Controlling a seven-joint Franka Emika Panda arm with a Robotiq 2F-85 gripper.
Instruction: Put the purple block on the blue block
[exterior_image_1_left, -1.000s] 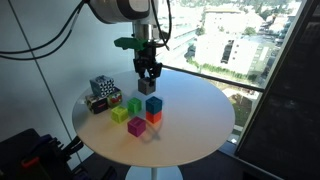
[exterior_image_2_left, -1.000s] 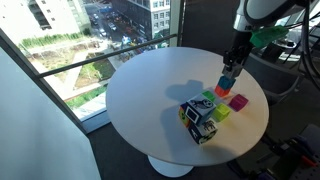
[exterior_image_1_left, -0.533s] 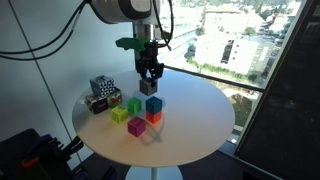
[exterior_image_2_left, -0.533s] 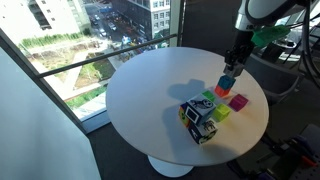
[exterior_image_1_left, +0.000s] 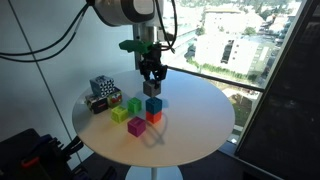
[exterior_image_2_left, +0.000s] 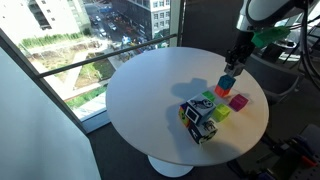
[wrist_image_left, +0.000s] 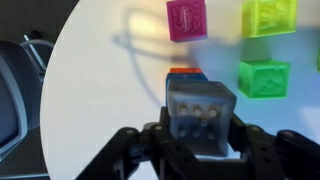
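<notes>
My gripper (exterior_image_1_left: 152, 84) is shut on the purple block (wrist_image_left: 200, 110), a dull grey-purple cube that fills the middle of the wrist view. It hangs just above the blue block (exterior_image_1_left: 153, 103), which sits on an orange-red cube (exterior_image_1_left: 153, 117). In the wrist view only a thin strip of the blue block (wrist_image_left: 186, 79) and of the orange-red cube (wrist_image_left: 186, 71) shows behind the held block. The gripper (exterior_image_2_left: 231, 68) and blue block (exterior_image_2_left: 226, 82) show in both exterior views. I cannot tell whether the two blocks touch.
On the round white table (exterior_image_1_left: 195, 130) a magenta-pink cube (exterior_image_1_left: 137, 127), a yellow-green cube (exterior_image_1_left: 120, 114) and a green cube (exterior_image_1_left: 133, 104) lie close beside the stack. A larger black-and-white patterned cube (exterior_image_1_left: 101, 92) stands further off. Windows run along one side of the table.
The gripper with the purple block has shifted slightly sideways, to a spot more directly over the blue block. The cubes on the table have not moved.
</notes>
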